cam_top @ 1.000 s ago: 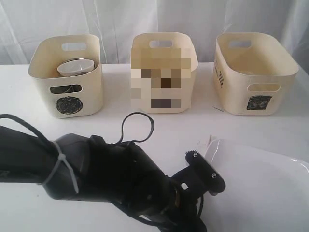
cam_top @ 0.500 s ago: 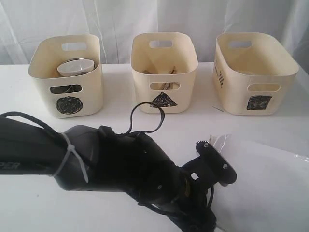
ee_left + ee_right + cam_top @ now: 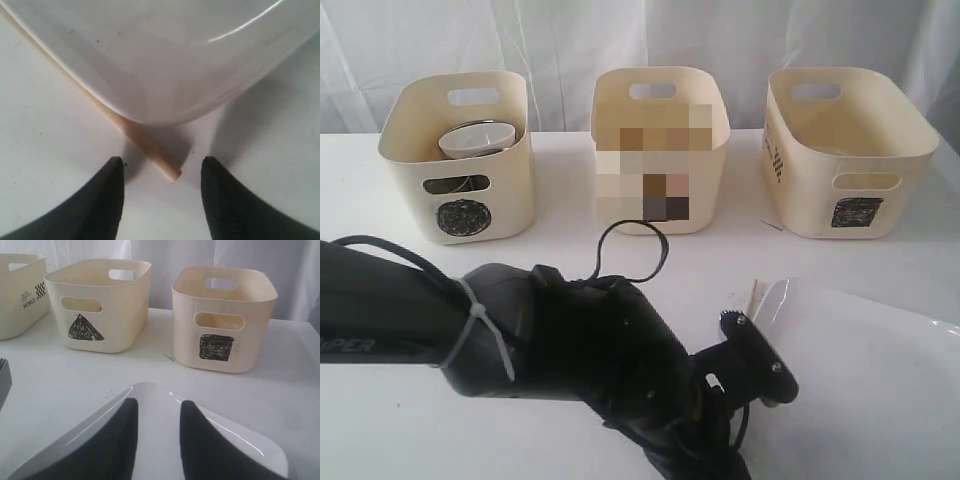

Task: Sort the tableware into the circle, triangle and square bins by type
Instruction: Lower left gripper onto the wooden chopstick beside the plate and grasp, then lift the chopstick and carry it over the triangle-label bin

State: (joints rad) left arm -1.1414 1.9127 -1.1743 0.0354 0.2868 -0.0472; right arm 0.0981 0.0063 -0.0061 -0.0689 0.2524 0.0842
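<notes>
The large white square plate [image 3: 880, 400] lies at the front right of the table. A wooden chopstick [image 3: 150, 147] pokes out from under its corner [image 3: 165, 60]. My left gripper [image 3: 162, 160] is open, with a finger on each side of the chopstick's tip and neither touching it. My right gripper [image 3: 158, 402] is open just above the plate's surface [image 3: 240, 445] and holds nothing. The circle bin [image 3: 460, 150] holds a white bowl [image 3: 478, 138]. The triangle bin [image 3: 100, 305] and the square bin [image 3: 222, 320] stand behind. The other tableware is out of view.
The three bins stand in a row along the back of the white table, in front of a white curtain. My bulky black left arm [image 3: 570, 350] with a looping cable [image 3: 630, 250] fills the front middle. The circle bin, marked WORLD [image 3: 20, 290], shows at the edge of the right wrist view.
My left arm has pushed to the right toward the plate's corner, then sunk slightly. The plate has shifted slightly to the back right, and the bins have stayed in place.
</notes>
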